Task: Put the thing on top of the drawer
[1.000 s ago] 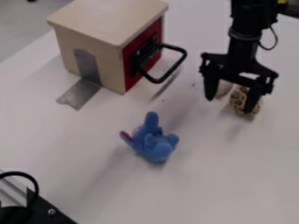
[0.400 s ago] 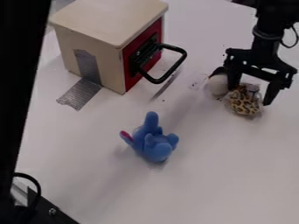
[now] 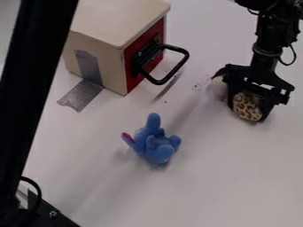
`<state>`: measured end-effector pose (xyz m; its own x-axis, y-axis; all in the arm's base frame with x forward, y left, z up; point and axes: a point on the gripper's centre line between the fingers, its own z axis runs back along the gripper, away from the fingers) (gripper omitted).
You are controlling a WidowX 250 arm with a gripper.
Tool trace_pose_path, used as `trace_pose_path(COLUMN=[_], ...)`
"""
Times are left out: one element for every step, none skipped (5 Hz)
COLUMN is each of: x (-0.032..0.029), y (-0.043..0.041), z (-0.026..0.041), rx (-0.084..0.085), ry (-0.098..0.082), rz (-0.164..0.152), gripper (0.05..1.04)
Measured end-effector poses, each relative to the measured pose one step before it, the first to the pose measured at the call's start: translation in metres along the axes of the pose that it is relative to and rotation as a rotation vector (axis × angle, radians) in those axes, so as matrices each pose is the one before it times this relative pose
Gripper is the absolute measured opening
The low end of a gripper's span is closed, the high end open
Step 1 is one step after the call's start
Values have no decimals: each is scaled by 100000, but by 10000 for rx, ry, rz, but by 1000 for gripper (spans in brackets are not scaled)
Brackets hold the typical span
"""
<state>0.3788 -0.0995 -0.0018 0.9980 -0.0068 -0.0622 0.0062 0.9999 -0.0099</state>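
At the right side of the camera view, the black gripper [image 3: 248,109] hangs down low over the table. Its two fingers press in on either side of a leopard-print thing [image 3: 246,106], tan with dark spots, which is partly hidden by them. The drawer box [image 3: 121,15] stands at the upper left, with a flat cream top, a red front and a black loop handle [image 3: 172,73] facing the gripper side.
A blue plush toy [image 3: 157,144] lies mid-table, in front of the box. Just left of the gripper is a pale round object [image 3: 218,86]. Silver tape [image 3: 82,95] runs from the box onto the table. A black bar [image 3: 29,88] crosses the left edge.
The gripper first shifted right, then came slightly left and lower, and its fingers drew in around the leopard-print thing. A dark bar has entered at the left. Box and blue toy stayed put.
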Motion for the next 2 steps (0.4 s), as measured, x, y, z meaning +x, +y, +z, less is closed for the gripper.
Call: trace_pose_path(x=[-532, -621], y=[324, 549], z=[231, 3416], rx=[130, -24], ry=[17, -325], rz=[-93, -81], gripper=[575, 538])
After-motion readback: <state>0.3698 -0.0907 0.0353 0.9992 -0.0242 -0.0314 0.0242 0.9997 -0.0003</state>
